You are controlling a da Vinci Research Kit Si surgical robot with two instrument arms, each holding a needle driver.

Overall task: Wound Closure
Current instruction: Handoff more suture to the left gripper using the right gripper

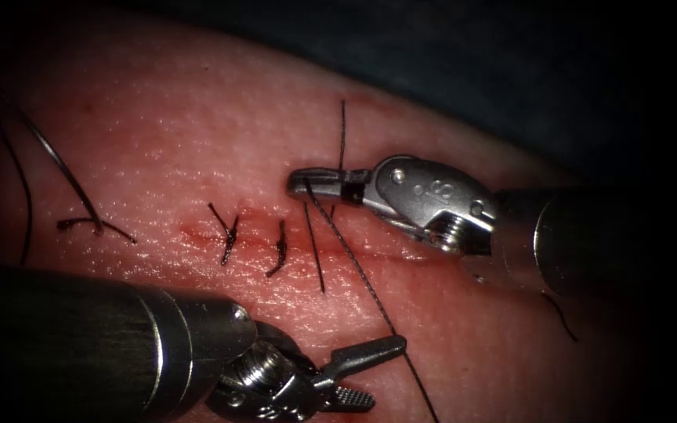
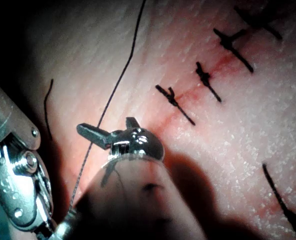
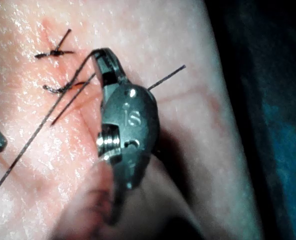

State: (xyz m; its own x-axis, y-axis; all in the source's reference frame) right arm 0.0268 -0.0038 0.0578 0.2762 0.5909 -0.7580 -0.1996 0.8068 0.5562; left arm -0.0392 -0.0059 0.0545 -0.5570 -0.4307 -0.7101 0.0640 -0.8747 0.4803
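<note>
The tissue (image 1: 197, 141) has a horizontal cut (image 1: 197, 233) with knotted stitches (image 1: 229, 235) across it. My right tool (image 1: 295, 184) reaches in just above the cut, jaws shut on the thread (image 1: 354, 270) at their tips (image 3: 100, 54). From there the thread runs taut, down and to the right. My left tool (image 1: 385, 372) sits below the cut with its jaws open and nothing in them (image 2: 105, 125); the thread (image 2: 118, 85) passes close by. A thin grey curve (image 1: 64, 172) lies at the far left; I cannot tell if it is the needle or thread.
Short cut thread tails (image 1: 315, 251) stick out near the right tool's tip, and one strand (image 1: 343, 133) runs upward behind its jaws. Red fluid stains the tissue along the cut. A dark stitch (image 1: 80, 223) lies at the far left.
</note>
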